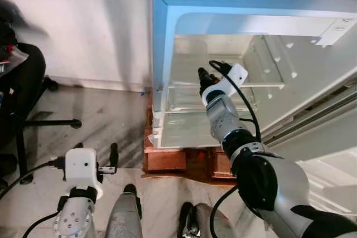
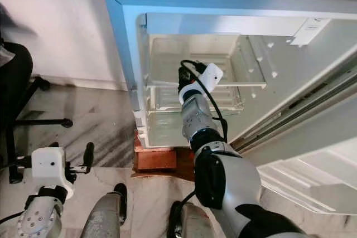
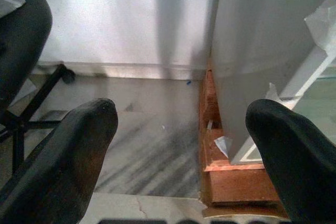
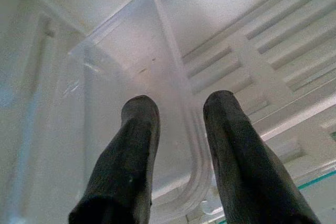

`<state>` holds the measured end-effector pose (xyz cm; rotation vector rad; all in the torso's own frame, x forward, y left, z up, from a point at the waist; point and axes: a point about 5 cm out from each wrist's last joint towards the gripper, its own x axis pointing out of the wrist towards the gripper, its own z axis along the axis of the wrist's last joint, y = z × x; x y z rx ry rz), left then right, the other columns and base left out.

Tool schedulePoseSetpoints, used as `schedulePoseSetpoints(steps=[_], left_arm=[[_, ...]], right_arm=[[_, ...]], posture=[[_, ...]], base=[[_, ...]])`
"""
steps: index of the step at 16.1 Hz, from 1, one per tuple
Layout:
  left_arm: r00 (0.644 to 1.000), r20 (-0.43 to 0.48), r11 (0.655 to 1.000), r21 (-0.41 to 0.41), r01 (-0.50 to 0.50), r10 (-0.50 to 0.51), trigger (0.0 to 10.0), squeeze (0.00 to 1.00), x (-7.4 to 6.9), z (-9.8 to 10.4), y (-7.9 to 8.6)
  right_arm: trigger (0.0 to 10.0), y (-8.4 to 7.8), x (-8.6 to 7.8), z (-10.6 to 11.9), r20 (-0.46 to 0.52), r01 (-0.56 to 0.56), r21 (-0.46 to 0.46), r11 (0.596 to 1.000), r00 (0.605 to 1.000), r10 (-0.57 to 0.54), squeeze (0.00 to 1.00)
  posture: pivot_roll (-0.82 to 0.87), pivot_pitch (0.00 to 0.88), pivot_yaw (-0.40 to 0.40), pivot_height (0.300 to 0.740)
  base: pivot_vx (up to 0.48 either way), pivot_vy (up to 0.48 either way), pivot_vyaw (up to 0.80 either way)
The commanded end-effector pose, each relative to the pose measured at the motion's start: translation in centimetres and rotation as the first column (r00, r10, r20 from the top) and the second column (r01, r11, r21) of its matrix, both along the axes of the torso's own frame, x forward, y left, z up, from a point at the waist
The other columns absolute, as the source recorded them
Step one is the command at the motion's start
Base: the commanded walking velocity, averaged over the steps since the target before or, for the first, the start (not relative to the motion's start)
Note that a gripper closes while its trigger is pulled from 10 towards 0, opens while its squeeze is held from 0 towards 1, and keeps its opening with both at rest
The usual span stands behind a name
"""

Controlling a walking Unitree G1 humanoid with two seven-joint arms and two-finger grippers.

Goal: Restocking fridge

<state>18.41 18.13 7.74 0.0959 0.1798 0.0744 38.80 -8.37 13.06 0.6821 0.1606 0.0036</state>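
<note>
— While the right arm reaches forward, where is its gripper?

— The right gripper (image 4: 178,103) is inside the open white fridge (image 1: 167,37), its two black fingers (image 4: 128,166) a little apart with nothing between them, close over the clear plastic drawer (image 2: 162,101) in the upper part of the compartment. A glass shelf (image 1: 268,85) runs just beside the wrist.

— And the fridge itself?

— It stands on a reddish-brown wooden base (image 1: 167,160) against the pale wall (image 1: 83,26), its door swung open to the robot's right.

— The other arm?

— The left gripper (image 3: 184,129) hangs low over the grey-veined marble floor (image 3: 142,129), fingers (image 3: 63,166) wide apart, holding nothing, near the corner of the base. A black office chair (image 1: 22,93) stands off to the robot's left.
</note>
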Motion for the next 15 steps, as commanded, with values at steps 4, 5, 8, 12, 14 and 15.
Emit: schedulePoseSetpoints(steps=[4, 5, 8, 12, 14, 15], left_arm=[[1.000, -0.014, 1.000, 0.003, -0.011, 0.011, 10.0, 0.00, 0.1, -0.3, 0.0], [1.000, -0.009, 1.000, 0.002, -0.008, 0.008, 10.0, 0.00, 0.4, -0.2, 0.0], [1.000, 0.004, 1.000, -0.002, -0.004, 0.004, 10.0, 0.00, 1.1, -0.3, -0.2], [1.000, 0.018, 1.000, -0.008, -0.003, 0.003, 10.0, 0.00, 1.8, -0.3, -0.2], [1.000, 0.024, 1.000, -0.009, 0.001, -0.001, 10.0, 0.00, 2.2, -0.3, -0.2], [1.000, 0.029, 1.000, -0.009, 0.005, -0.005, 10.0, 0.00, 2.5, -0.3, -0.3]], right_arm=[[10.0, -1.3, 0.6, 1.1, 0.035, 0.053, -0.013, 0.999, 0.998, -0.052, 1.00], [10.0, -2.0, 0.9, 1.7, 0.069, 0.060, -0.021, 0.998, 0.996, -0.059, 1.00], [10.0, -3.9, 1.2, 2.5, 0.110, 0.101, -0.007, 0.995, 0.989, -0.100, 1.00], [10.0, -5.4, 1.1, 3.0, 0.209, 0.077, -0.088, 0.993, 0.976, -0.057, 1.00], [10.0, -5.4, 0.9, 2.7, 0.242, 0.037, -0.114, 0.993, 0.970, -0.008, 1.00], [10.0, -5.2, 0.7, 2.4, 0.262, 0.000, -0.123, 0.992, 0.964, 0.033, 1.00]], posture=[[0.34, 0.275, -0.118, 0.740], [0.34, 0.267, -0.118, 0.740], [0.33, 0.246, -0.121, 0.740], [0.31, 0.225, -0.121, 0.740], [0.31, 0.213, -0.116, 0.740], [0.30, 0.207, -0.112, 0.740]], base=[[0.000, 0.000, 0.00], [0.000, 0.000, 0.00], [0.000, 0.000, 0.00], [0.000, 0.000, 0.00], [0.000, 0.000, 0.00], [0.000, 0.000, 0.00]])
